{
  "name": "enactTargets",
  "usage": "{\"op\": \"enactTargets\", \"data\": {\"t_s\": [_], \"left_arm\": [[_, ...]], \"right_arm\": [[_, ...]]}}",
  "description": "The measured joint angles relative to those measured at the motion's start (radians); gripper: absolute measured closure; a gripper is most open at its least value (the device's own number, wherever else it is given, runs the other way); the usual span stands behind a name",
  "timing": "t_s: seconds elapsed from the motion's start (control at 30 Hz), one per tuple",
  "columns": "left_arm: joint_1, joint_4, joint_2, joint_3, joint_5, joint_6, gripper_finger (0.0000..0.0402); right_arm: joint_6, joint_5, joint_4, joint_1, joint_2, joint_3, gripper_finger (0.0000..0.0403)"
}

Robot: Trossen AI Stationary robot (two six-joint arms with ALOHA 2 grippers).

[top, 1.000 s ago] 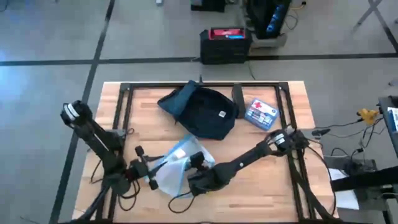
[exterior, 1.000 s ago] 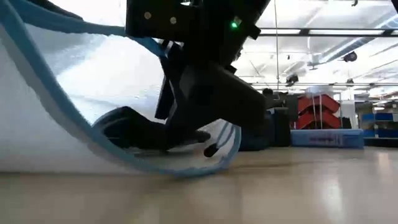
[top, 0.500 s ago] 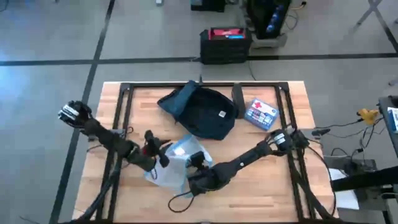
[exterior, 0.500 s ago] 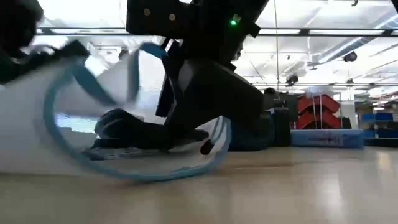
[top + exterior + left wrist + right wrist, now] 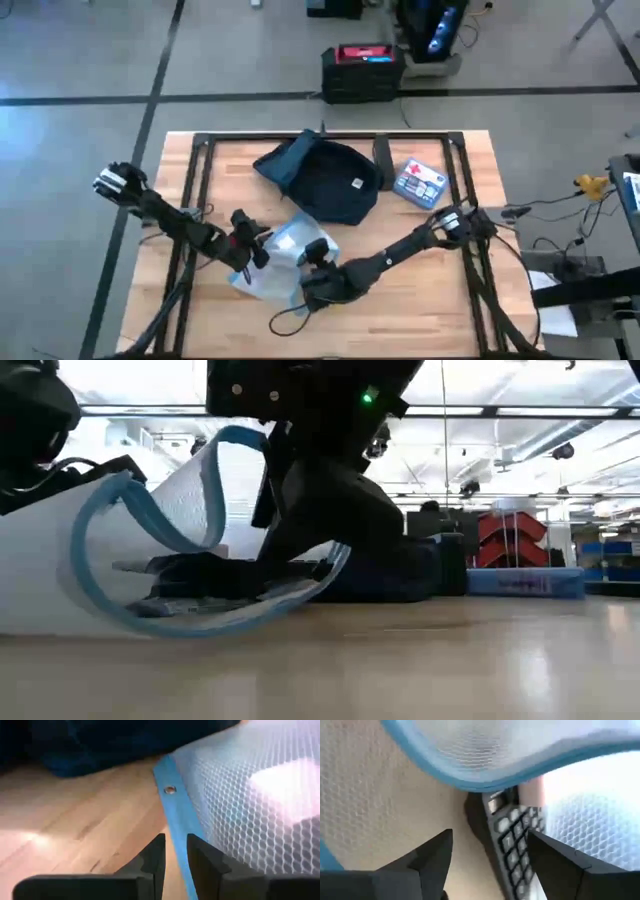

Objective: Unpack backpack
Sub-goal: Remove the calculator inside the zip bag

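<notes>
The dark navy backpack (image 5: 325, 180) lies flat at the table's far middle, and no gripper touches it. Nearer lies a clear honeycomb pouch (image 5: 282, 258) with a blue edge band, its underside on the wood. My left gripper (image 5: 247, 252) is at the pouch's left side, part open over the band. My right gripper (image 5: 312, 262) is open and reaches into the pouch's mouth from the right. In the right wrist view a dark keypad device (image 5: 507, 837) lies inside the pouch between the open fingers (image 5: 432, 857). My left gripper has its two fingers apart over the pouch's blue edge band (image 5: 176, 827), just short of a small metal rivet (image 5: 170, 789). In the low view that edge (image 5: 120, 490) stands raised and curled while the pouch's bottom stays on the table. My right gripper has its open fingers inside the pouch's mouth, roughly level. Whether they touch the pouch wall or the keypad device I cannot tell.
A small blue-white box (image 5: 418, 182) lies right of the backpack. A black frame (image 5: 200, 150) runs along the table's far and side edges. A cable (image 5: 285, 325) loop hangs from my right gripper near the near edge. Bare wood shows at the table's near right.
My left gripper has moved away from the near edge toward the backpack. The pouch's near side has drawn back and its mouth now sags lower and narrower. My right gripper has stayed inside the pouch.
</notes>
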Motion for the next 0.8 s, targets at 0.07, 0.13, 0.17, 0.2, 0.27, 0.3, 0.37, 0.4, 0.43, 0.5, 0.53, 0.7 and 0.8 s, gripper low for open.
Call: {"op": "enactTargets", "data": {"t_s": [0.07, 0.13, 0.17, 0.2, 0.27, 0.3, 0.37, 0.4, 0.43, 0.5, 0.53, 0.7, 0.8], "left_arm": [[0.0, 0.001, 0.008, 0.0, 0.011, 0.001, 0.0338], [0.0, 0.001, 0.02, 0.0, 0.017, 0.002, 0.0337], [0.0, 0.003, 0.028, 0.0, 0.023, 0.002, 0.0338], [0.0, 0.004, 0.035, 0.0, 0.026, 0.002, 0.0338], [0.0, 0.007, 0.049, 0.0, 0.032, 0.002, 0.0339], [0.0, 0.011, 0.057, 0.0, 0.032, 0.002, 0.0339], [0.001, 0.016, 0.068, 0.001, 0.032, 0.0, 0.0339], [0.002, 0.017, 0.073, 0.001, 0.031, 0.0, 0.0339], [0.002, 0.017, 0.076, 0.001, 0.031, -0.002, 0.0339], [0.003, 0.023, 0.082, 0.0, 0.035, 0.002, 0.0339], [0.003, 0.032, 0.082, 0.0, 0.042, 0.015, 0.0339], [0.004, 0.133, 0.084, -0.003, 0.12, 0.158, 0.0339], [0.002, 0.221, 0.085, -0.004, 0.204, 0.248, 0.0342]], "right_arm": [[-0.013, 0.0, 0.004, -0.015, 0.012, 0.001, 0.0169], [-0.037, 0.001, 0.011, -0.029, 0.03, 0.001, 0.0169], [-0.054, 0.002, 0.019, -0.036, 0.04, 0.001, 0.0167], [-0.062, 0.002, 0.031, -0.044, 0.044, 0.001, 0.0165], [-0.077, 0.003, 0.051, -0.06, 0.051, 0.002, 0.016], [-0.08, 0.004, 0.056, -0.067, 0.052, 0.007, 0.0158], [-0.083, 0.002, 0.065, -0.083, 0.054, 0.01, 0.0154], [-0.084, 0.001, 0.078, -0.091, 0.054, 0.01, 0.0153], [-0.085, 0.0, 0.091, -0.098, 0.054, 0.01, 0.0153], [-0.085, -0.002, 0.121, -0.106, 0.054, 0.01, 0.0155], [-0.085, -0.003, 0.138, -0.109, 0.054, 0.01, 0.0157], [-0.059, -0.053, 0.195, -0.11, 0.054, 0.011, 0.0169], [-0.021, -0.108, 0.208, -0.101, 0.054, 0.011, 0.0176]]}}
